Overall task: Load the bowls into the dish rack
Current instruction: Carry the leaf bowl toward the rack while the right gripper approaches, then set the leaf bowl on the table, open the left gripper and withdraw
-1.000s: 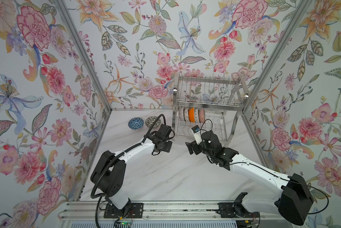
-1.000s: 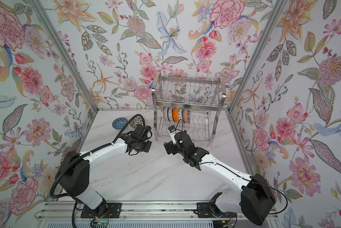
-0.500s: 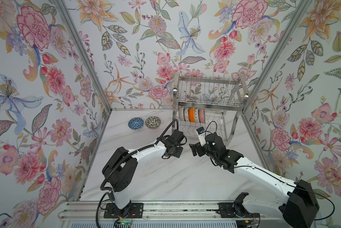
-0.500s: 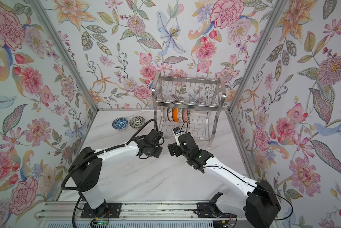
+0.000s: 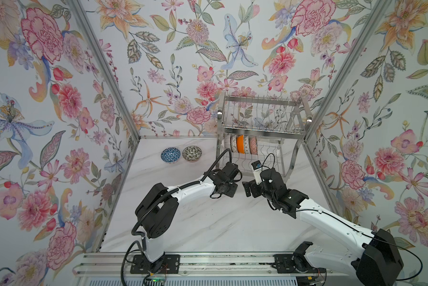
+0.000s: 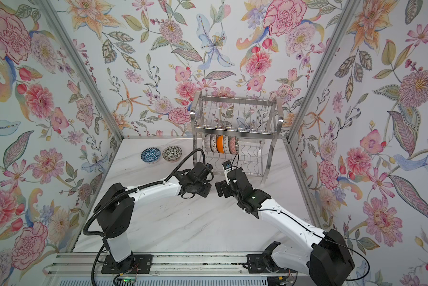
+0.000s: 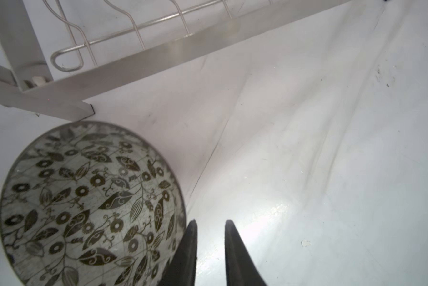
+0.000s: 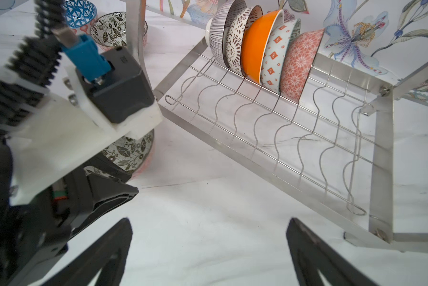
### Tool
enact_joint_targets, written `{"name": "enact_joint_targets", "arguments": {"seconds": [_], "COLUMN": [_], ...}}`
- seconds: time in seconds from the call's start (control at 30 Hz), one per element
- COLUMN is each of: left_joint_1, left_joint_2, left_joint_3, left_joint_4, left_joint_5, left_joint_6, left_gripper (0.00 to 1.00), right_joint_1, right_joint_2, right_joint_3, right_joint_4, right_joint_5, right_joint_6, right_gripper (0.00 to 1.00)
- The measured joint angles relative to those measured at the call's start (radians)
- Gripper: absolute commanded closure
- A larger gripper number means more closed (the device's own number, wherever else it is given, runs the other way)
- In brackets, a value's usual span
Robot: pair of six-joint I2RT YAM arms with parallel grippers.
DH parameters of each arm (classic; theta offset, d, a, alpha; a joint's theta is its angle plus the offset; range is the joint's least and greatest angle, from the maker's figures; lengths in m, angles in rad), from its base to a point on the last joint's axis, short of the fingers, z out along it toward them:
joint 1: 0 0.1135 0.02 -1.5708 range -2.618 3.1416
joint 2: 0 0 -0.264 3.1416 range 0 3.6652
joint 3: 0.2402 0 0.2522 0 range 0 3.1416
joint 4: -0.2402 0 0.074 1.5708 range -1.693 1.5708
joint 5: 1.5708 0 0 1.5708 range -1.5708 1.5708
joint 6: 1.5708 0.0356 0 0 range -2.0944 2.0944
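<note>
The left gripper (image 7: 211, 222) is parted slightly beside a bowl (image 7: 91, 205) on the desk (image 7: 307, 173). The right gripper (image 8: 209, 220) is spread wide.

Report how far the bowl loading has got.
Done: five bowls stand on edge in the lower tier of the dish rack. In hand: nothing looks gripped. A leaf-patterned bowl sits on the table by the rack's leg, with the left gripper slightly parted at its rim. The right gripper is open and empty. Left: that bowl, plus the blue bowl and the black-and-white bowl.
</note>
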Motion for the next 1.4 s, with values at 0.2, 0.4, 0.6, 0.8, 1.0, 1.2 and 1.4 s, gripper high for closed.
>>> {"name": "enact_joint_targets", "arguments": {"seconds": [0.2, 0.4, 0.6, 0.8, 1.0, 1.2, 1.4], "left_joint_1": [0.000, 0.006, 0.076, 0.262, 0.463, 0.635, 0.708], "left_joint_2": [0.015, 0.014, -0.048, -0.260, -0.486, -0.601, -0.623], "left_joint_3": [0.026, 0.062, 0.061, -0.019, -0.239, -0.573, -0.842], "left_joint_4": [-0.001, -0.019, -0.035, 0.009, 0.165, 0.396, 0.618], "left_joint_5": [0.000, -0.009, -0.004, 0.028, 0.180, 0.394, 0.557], "left_joint_6": [0.000, 0.008, 0.022, 0.023, -0.032, -0.196, -0.372], "left_gripper": [0.65, 0.50, 0.36, 0.01, 0.01, 0.00, 0.01], "right_joint_1": [-0.005, -0.014, -0.024, -0.024, 0.034, 0.145, 0.204], "right_joint_2": [-0.014, -0.021, -0.032, -0.007, 0.130, 0.358, 0.566], "right_joint_3": [0.000, 0.000, 0.014, 0.092, 0.194, 0.351, 0.455], "right_joint_4": [-0.008, -0.016, -0.042, -0.059, -0.054, -0.060, -0.064], "right_joint_5": [0.000, -0.001, -0.013, -0.043, -0.044, -0.026, -0.058], "right_joint_6": [0.000, 0.000, 0.005, 0.016, 0.026, 0.038, 0.086], "right_gripper": [0.01, 0.01, 0.01, 0.01, 0.01, 0.01, 0.03]}}
